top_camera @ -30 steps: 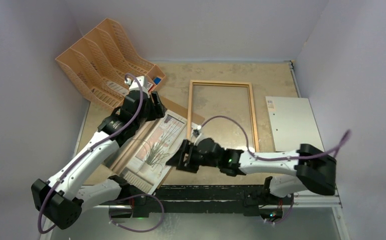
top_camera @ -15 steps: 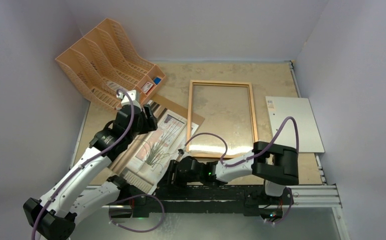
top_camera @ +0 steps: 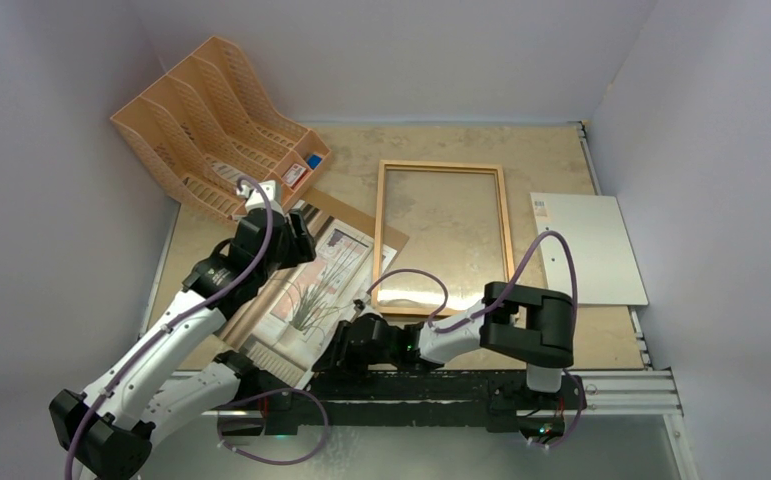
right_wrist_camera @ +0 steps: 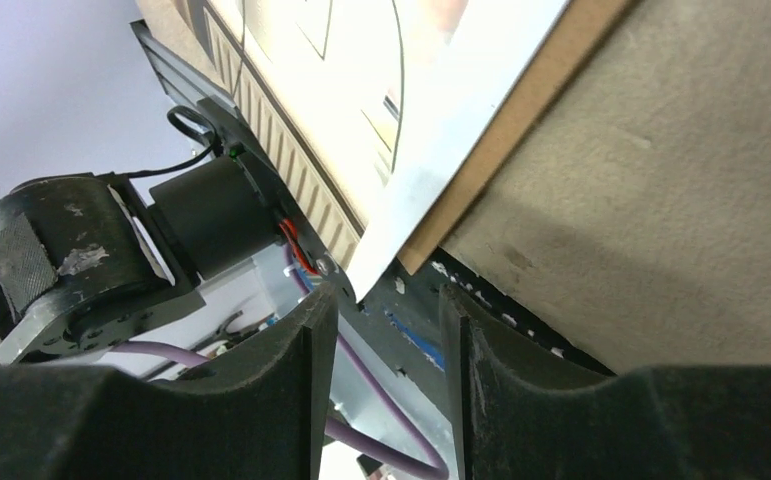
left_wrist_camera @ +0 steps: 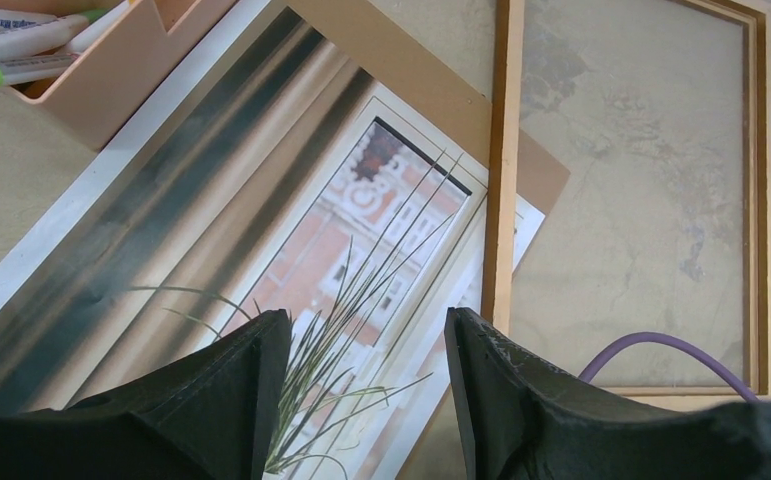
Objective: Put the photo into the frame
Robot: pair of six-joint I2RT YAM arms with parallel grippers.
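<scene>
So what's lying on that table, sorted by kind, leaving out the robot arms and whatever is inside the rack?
Flat sheets: 3 (photo, brown board, white sheet)
Picture frame: 1
File rack: 1
Total: 5

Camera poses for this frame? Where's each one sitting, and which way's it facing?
Top external: fixed above and behind the bases, looking down on the table; both arms show, left tool over the photo, right tool at its near corner.
Left wrist: above the photo, facing down; its own two fingers show, the frame beyond.
Right wrist: low at the table's near edge, facing the photo's corner and brown backing panel; own fingers show.
Shared: top and left wrist both show photo and frame.
</scene>
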